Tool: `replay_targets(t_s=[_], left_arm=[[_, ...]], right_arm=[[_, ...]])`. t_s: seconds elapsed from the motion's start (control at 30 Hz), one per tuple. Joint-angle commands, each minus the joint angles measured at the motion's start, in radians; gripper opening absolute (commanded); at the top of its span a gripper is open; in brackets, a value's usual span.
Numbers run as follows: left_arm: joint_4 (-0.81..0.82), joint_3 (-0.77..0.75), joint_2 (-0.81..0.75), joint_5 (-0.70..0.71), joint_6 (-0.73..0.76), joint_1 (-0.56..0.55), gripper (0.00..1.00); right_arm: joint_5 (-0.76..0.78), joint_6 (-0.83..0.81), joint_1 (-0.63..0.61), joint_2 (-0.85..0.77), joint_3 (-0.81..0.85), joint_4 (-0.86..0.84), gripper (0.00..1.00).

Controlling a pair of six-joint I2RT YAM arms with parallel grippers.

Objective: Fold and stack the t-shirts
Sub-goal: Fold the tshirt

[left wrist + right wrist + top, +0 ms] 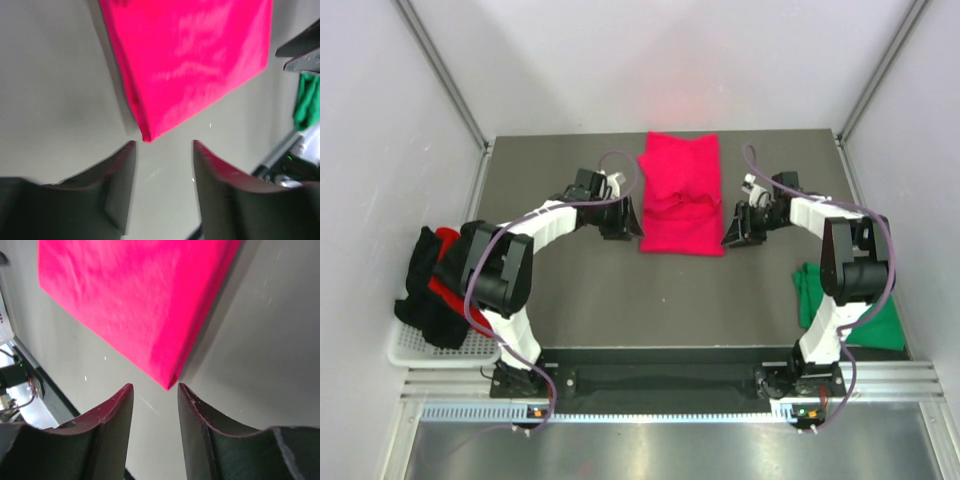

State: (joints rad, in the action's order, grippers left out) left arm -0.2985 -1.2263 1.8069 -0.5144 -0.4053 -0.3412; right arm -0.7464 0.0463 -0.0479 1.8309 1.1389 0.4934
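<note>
— How many t-shirts do we see, and where?

— We count one crimson-pink t-shirt (680,195), folded into a rectangle on the far middle of the dark tabletop (620,300). One green t-shirt (850,312) lies folded at the right edge, near the right arm's base. At the left edge a heap of black and red t-shirts (435,285) fills a white basket (412,350) and spills over its rim. We cannot tell how many garments are in that heap.

— And the arms?

— We see two arms, each with one claw. The left claw (164,145) sits low over the tabletop at the pink shirt's near left corner. Its two fingers are spread apart and the cloth corner lies just ahead of the gap, not between them. The right claw (155,388) mirrors it at the near right corner, fingers likewise apart, and that corner points into the gap without touching them. Neither claw holds anything.

— Any brands, labels or writing?

— We can read none. The pink cloth looks plain in both wrist views, and those views are slightly blurred.
</note>
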Motion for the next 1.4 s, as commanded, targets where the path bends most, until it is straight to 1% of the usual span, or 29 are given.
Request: replay_targets(t_s=[0.0, 0.07, 0.3, 0.43, 0.67, 0.97, 1.2, 1.33, 1.37], left_arm=[[0.079, 0.042, 0.017, -0.128, -0.072, 0.004, 0.55], [0.081, 0.037, 0.041, -0.131, -0.089, 0.004, 0.58], [0.050, -0.033, 0.143, -0.134, -0.079, 0.008, 0.59], [0.041, -0.065, 0.189, -0.144, -0.081, 0.007, 0.59], [0.038, -0.078, 0.210, -0.144, -0.081, 0.007, 0.59], [0.015, -0.056, 0.189, -0.131, -0.064, 0.007, 0.56], [0.004, -0.039, 0.177, -0.124, -0.056, 0.005, 0.54], [0.012, -0.039, 0.193, -0.133, -0.058, 0.004, 0.47], [0.012, -0.041, 0.196, -0.134, -0.059, 0.002, 0.46]], right_arm=[[-0.030, -0.029, 0.013, -0.021, -0.001, 0.004, 0.41], [-0.027, -0.033, 0.010, -0.015, 0.001, 0.005, 0.41], [-0.042, -0.039, 0.010, 0.041, 0.012, 0.045, 0.43], [-0.051, -0.039, 0.010, 0.036, -0.004, 0.040, 0.45], [-0.062, -0.037, 0.006, 0.065, -0.007, 0.037, 0.46], [-0.057, -0.023, -0.004, 0.045, -0.031, 0.028, 0.46], [-0.061, -0.011, -0.010, 0.077, -0.027, 0.016, 0.46], [-0.062, -0.010, -0.020, 0.106, -0.013, 0.016, 0.45], [-0.064, -0.010, -0.021, 0.113, -0.005, 0.017, 0.43]])
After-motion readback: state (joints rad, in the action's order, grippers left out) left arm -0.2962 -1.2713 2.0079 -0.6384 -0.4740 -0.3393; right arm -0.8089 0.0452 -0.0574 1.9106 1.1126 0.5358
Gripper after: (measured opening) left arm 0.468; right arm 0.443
